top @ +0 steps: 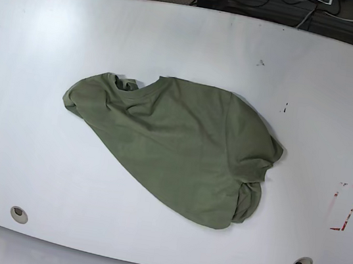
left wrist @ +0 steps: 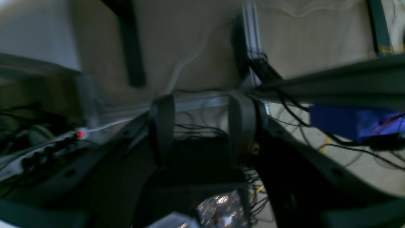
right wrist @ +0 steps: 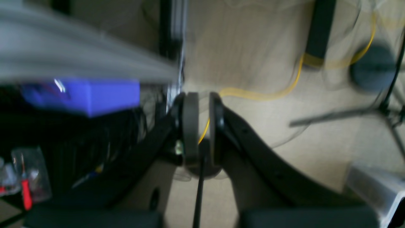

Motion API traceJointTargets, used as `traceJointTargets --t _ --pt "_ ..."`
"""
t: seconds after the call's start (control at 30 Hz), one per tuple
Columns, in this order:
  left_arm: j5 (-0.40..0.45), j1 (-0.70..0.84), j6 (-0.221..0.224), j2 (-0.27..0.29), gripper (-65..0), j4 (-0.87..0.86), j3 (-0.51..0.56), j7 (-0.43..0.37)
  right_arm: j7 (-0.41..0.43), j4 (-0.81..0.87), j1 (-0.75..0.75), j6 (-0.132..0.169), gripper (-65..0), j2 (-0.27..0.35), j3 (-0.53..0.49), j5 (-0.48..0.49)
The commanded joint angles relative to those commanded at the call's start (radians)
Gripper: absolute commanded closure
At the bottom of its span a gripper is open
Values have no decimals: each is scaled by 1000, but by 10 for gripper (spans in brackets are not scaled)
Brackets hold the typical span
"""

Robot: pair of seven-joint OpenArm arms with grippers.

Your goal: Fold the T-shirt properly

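While the T-shirt (top: 175, 142) lies crumpled in a slanting heap near the middle of the bench (top: 35, 51), neither arm appears in the base view, so we judge folding has not begun. Our left claw (left wrist: 202, 126) stands apart and empty; our right claw (right wrist: 202, 126) is nearly together, holding nothing. We should first spread the cloth flat: find the collar (top: 125, 84) at the heap's upper left, pinch single layers, and draw the bunched end outward.
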Motion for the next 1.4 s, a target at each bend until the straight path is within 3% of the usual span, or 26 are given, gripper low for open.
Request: traceJointTargets --t 0.53,1.4 --pt "-21 29 0 9 -255 95 -122 10 6 126 -55 -5 -52 10 2 7" --pt "-10 -37 3 12 -252 192 -124 30 5 215 -50 -4 -60 -13 7 -1"
